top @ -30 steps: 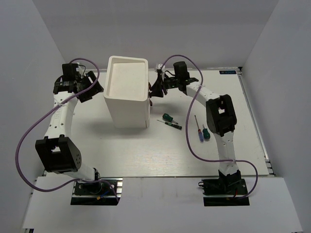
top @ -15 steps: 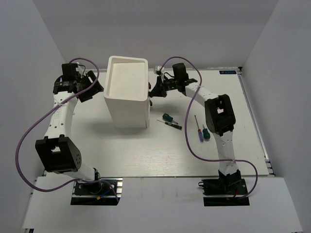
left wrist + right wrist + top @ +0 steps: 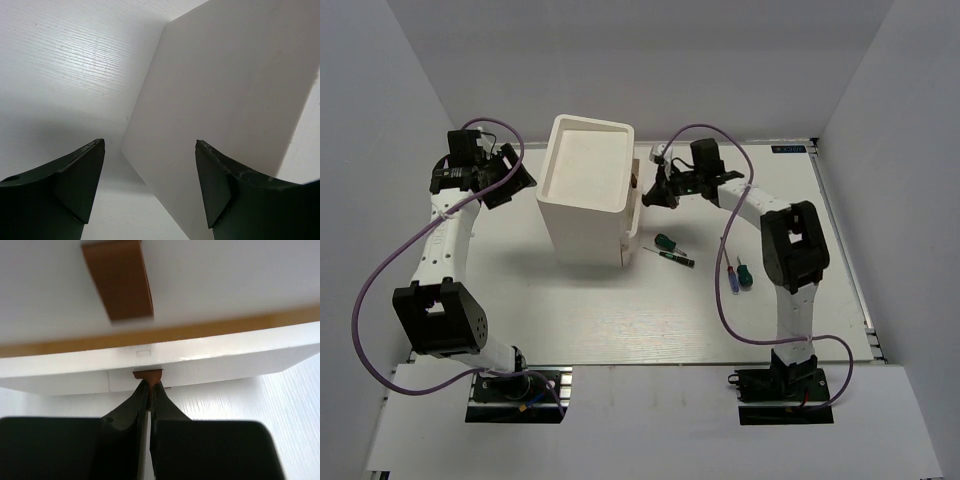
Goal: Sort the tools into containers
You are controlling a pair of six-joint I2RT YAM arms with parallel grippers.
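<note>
The containers are white drawers in a tall white cabinet [image 3: 585, 165] at the table's back middle. My right gripper [image 3: 651, 194] is at the cabinet's right face, shut on a small brown drawer tab [image 3: 147, 374]. That drawer [image 3: 632, 222] stands out a little from the cabinet. A second brown tab [image 3: 118, 280] shows on the drawer above. My left gripper [image 3: 516, 180] is open beside the cabinet's left wall [image 3: 235, 90], holding nothing. On the table lie a green-handled screwdriver [image 3: 665, 242], a thin black one [image 3: 672, 257], a blue-handled one [image 3: 731, 276] and another green one [image 3: 745, 274].
The screwdrivers lie to the right of the cabinet, between it and the right arm's upright link [image 3: 795, 250]. Purple cables [image 3: 380, 280] loop beside both arms. White walls close the table at the back and both sides.
My right gripper has closed on the brown tab and drawn back to the right. The drawer has slid out, and the cabinet has shifted slightly right. The left arm has not moved.
</note>
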